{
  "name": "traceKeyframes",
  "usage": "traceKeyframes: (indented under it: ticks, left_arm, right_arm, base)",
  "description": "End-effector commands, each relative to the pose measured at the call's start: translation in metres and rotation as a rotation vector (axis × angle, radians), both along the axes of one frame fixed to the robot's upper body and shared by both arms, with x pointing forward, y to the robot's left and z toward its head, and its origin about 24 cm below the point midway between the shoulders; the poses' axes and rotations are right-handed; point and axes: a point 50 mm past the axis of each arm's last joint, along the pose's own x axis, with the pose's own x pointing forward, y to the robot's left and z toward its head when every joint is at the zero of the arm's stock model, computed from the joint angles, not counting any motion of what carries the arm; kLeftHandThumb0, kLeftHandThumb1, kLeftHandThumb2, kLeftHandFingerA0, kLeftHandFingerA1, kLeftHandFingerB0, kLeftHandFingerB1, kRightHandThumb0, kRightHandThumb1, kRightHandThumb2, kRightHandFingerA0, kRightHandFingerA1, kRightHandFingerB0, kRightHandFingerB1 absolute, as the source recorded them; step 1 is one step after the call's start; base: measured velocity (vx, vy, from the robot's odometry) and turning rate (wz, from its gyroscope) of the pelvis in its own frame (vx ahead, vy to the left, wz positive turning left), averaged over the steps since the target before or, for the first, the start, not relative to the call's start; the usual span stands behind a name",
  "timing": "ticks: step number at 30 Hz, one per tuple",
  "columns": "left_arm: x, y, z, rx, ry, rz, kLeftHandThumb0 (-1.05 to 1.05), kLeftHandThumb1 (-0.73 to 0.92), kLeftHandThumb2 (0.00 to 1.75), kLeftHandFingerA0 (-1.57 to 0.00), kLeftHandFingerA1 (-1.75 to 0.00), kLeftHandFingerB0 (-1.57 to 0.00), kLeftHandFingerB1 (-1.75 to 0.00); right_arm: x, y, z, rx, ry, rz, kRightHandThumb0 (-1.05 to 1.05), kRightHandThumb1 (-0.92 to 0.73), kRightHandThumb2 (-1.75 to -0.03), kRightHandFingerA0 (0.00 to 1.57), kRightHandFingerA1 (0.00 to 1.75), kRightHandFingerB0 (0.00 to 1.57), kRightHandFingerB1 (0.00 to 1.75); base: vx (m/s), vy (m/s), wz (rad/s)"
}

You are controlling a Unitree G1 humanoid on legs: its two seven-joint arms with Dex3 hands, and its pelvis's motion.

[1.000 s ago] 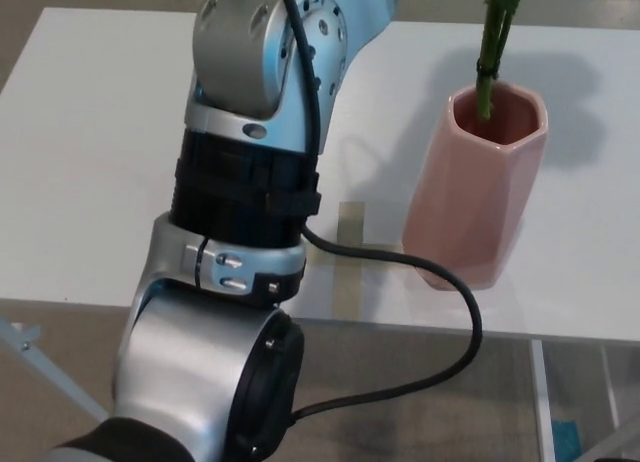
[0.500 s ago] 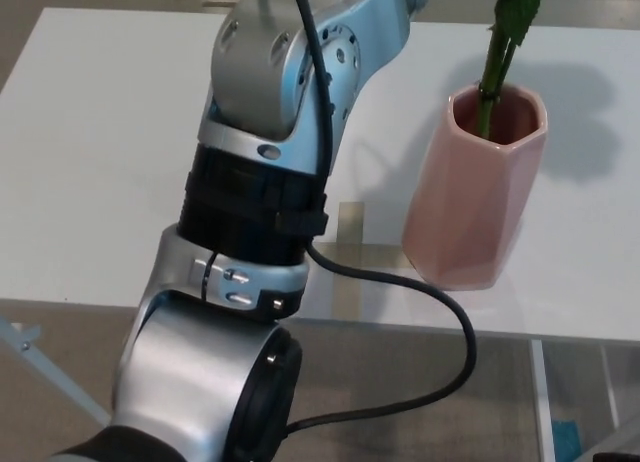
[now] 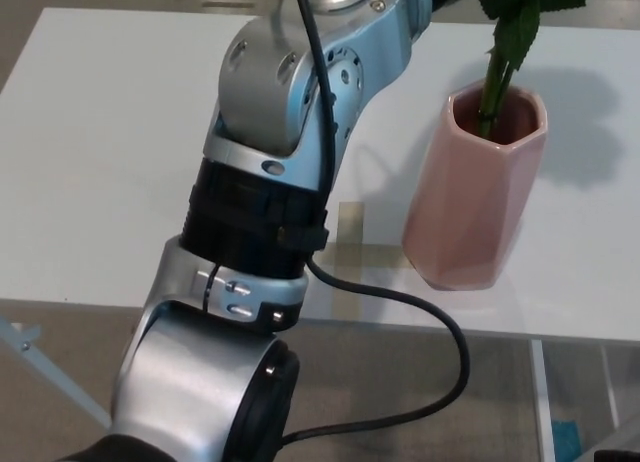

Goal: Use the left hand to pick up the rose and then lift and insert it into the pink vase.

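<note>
As the stem sinks lower, we log the rose [image 3: 505, 42] still being lowered into the pink vase [image 3: 478, 187].

Over the last second the leaves have come down into view and now hang just above the vase mouth, while the left hand [image 3: 270, 182] has moved slightly down. We judge the insertion still under way, with more lowering, the release and pull-back left. The bloom is cut off at the top edge. The left hand is out of view above the frame, so we cannot tell whether it is clamped on the stem or has let go. The right hand is not in view. We count one rose, one vase, one white table [image 3: 90, 152], two crossed tape strips [image 3: 349, 227] beside the vase and one black cable [image 3: 420, 312].
</note>
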Motion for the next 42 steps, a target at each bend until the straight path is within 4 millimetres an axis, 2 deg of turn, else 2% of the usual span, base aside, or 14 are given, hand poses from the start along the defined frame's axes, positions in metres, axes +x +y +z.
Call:
traceKeyframes:
  ticks: [1, 6, 7, 10, 11, 12, 13, 14, 15, 16, 18, 20, 28, 42]
  left_arm:
    - [-0.011, -0.023, -0.014, -0.062, 0.058, -0.096, -0.18, 0.83, 0.65, -1.05, -1.36, -0.8, -0.9]
    - [-0.01, -0.024, -0.024, -0.06, 0.089, -0.085, -0.18, 0.83, 0.64, -1.07, -1.33, -0.81, -0.9]
    - [-0.011, -0.024, -0.027, -0.057, 0.094, -0.083, -0.19, 0.83, 0.66, -1.06, -1.37, -0.88, -0.71]
    - [-0.011, -0.024, -0.033, -0.025, 0.082, -0.083, -0.21, 0.82, 0.64, -1.09, -1.33, -0.8, -0.51]
    - [-0.011, -0.024, -0.035, -0.004, 0.076, -0.087, -0.26, 0.78, 0.63, -1.15, -1.14, -0.69, -0.44]
    - [-0.01, -0.023, -0.036, 0.019, 0.072, -0.093, -0.26, 0.78, 0.63, -1.15, -1.14, -0.69, -0.44]
    - [-0.008, -0.022, -0.038, 0.094, 0.082, -0.164, -0.44, 0.64, 0.6, -1.08, -0.54, -0.41, -0.34]
    - [-0.007, -0.021, -0.038, 0.185, 0.091, -0.244, -0.63, 0.48, 0.77, -0.32, -0.45, -0.07, -0.32]
    - [-0.005, -0.02, -0.038, 0.257, 0.1, -0.296, -0.74, 0.45, 0.8, 0.0, -0.07, 0.0, -0.06]
    - [-0.004, -0.019, -0.037, 0.296, 0.105, -0.324, -0.77, 0.46, 0.81, 0.0, 0.0, 0.0, 0.0]
    - [-0.001, -0.016, -0.039, 0.356, 0.104, -0.369, -0.76, 0.44, 0.82, 0.0, 0.0, 0.0, -0.01]
    - [0.0, -0.011, -0.042, 0.428, 0.068, -0.38, -0.88, 0.48, 0.57, 0.0, 0.0, 0.0, -0.03]
    - [0.006, 0.007, -0.046, 0.576, 0.007, -0.399, -0.89, 0.48, 0.6, 0.0, 0.0, 0.0, -0.01]
    - [0.016, 0.044, -0.049, 0.573, 0.035, -0.356, -0.89, 0.49, 0.6, 0.0, 0.0, 0.0, 0.0]
  right_arm:
    - [0.0, 0.002, -0.001, 0.009, 0.004, -0.007, -0.3, -0.66, -0.59, 0.69, 0.5, 0.57, 0.45]
    - [0.001, 0.002, -0.001, -0.002, 0.006, 0.003, -0.32, -0.66, -0.59, 0.69, 0.5, 0.58, 0.45]
    - [0.001, 0.002, -0.001, -0.001, 0.007, 0.003, -0.33, -0.66, -0.59, 0.69, 0.5, 0.58, 0.45]
    - [0.002, 0.003, 0.0, -0.003, 0.008, 0.004, -0.32, -0.66, -0.58, 0.7, 0.5, 0.59, 0.45]
    - [0.003, 0.003, 0.0, -0.005, 0.008, 0.006, -0.32, -0.66, -0.58, 0.7, 0.5, 0.59, 0.45]
    - [0.003, 0.003, 0.0, -0.006, 0.007, 0.008, -0.32, -0.66, -0.58, 0.7, 0.5, 0.59, 0.45]
    - [0.004, 0.003, 0.001, -0.006, 0.001, 0.014, -0.32, -0.66, -0.58, 0.7, 0.5, 0.59, 0.45]
    - [0.004, 0.003, 0.001, -0.005, -0.001, 0.016, -0.34, -0.66, -0.59, 0.7, 0.5, 0.58, 0.45]
    - [0.004, 0.003, 0.001, -0.003, -0.004, 0.016, -0.32, -0.66, -0.59, 0.7, 0.51, 0.58, 0.45]
    - [0.005, 0.003, 0.001, -0.003, -0.006, 0.017, -0.3, -0.66, -0.59, 0.7, 0.51, 0.59, 0.46]
    - [0.005, 0.003, 0.002, -0.001, -0.01, 0.016, -0.3, -0.66, -0.59, 0.7, 0.51, 0.59, 0.46]
    - [0.006, 0.004, 0.002, 0.0, -0.009, 0.014, -0.31, -0.66, -0.59, 0.7, 0.51, 0.58, 0.46]
    - [0.008, 0.004, 0.003, 0.003, -0.009, 0.013, -0.3, -0.66, -0.59, 0.7, 0.51, 0.58, 0.46]
    - [0.004, 0.004, 0.0, 0.008, -0.003, 0.001, -0.31, -0.66, -0.58, 0.69, 0.5, 0.59, 0.45]
  base:
    - [0.0, 0.0, 0.0]
    - [0.0, 0.0, 0.0]
    - [0.0, 0.0, 0.0]
    - [0.0, 0.0, 0.0]
    - [0.0, 0.0, 0.0]
    - [0.0, 0.0, 0.0]
    - [0.0, 0.0, 0.0]
    - [0.0, 0.0, 0.0]
    - [0.0, 0.0, 0.0]
    - [0.0, 0.0, 0.0]
    - [0.0, 0.0, 0.0]
    - [0.0, 0.0, 0.0]
    - [0.0, 0.0, 0.0]
    - [0.0, 0.0, 0.0]
